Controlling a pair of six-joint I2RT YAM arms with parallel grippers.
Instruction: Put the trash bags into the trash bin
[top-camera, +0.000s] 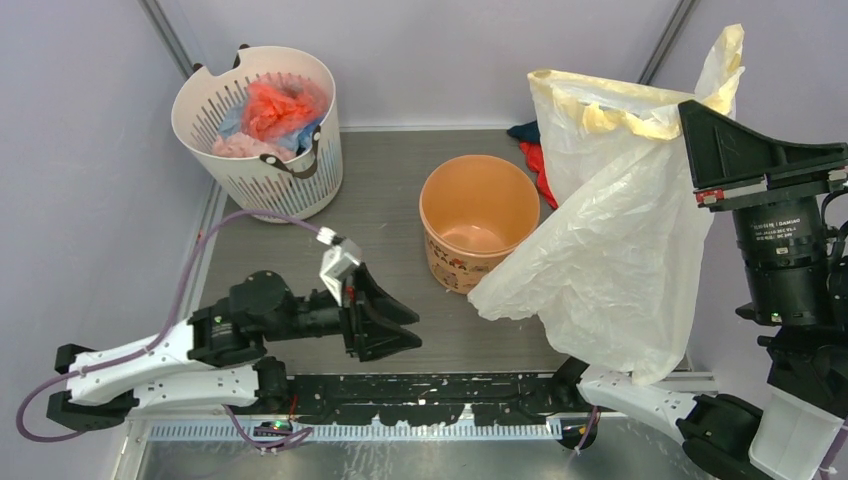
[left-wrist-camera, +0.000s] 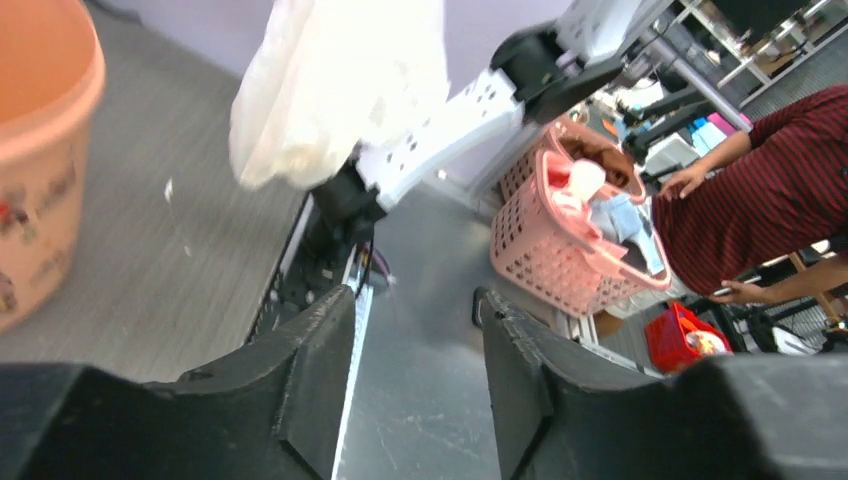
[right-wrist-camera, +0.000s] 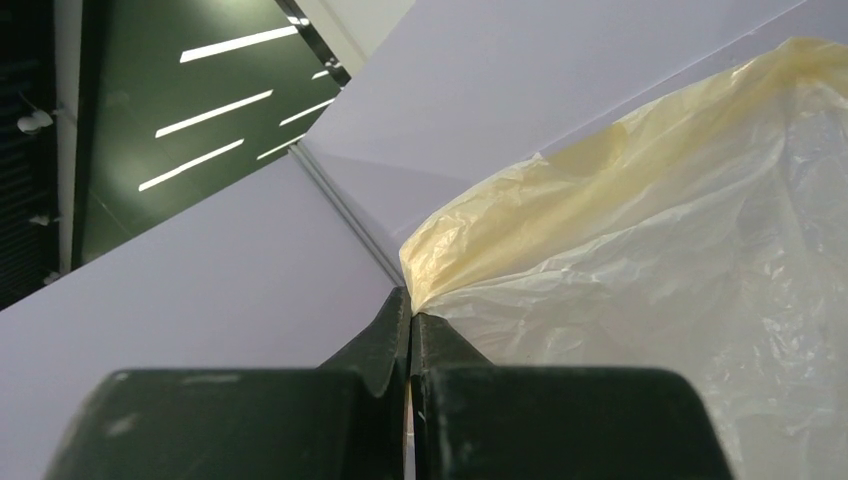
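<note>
A: So, where is the bag (top-camera: 610, 250)?
B: Up in the air on the right, pinched at its yellow top edge by the right gripper (top-camera: 688, 108). Its low corner hangs just beside the rim of the orange bin (top-camera: 452, 265).
A: And the left gripper (top-camera: 412, 331)?
B: High over the table (top-camera: 390, 190), jaws apart, holding nothing.

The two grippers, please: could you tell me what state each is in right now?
Left gripper: open, holding nothing.
Right gripper: shut on the trash bag, at its yellow edge.
</note>
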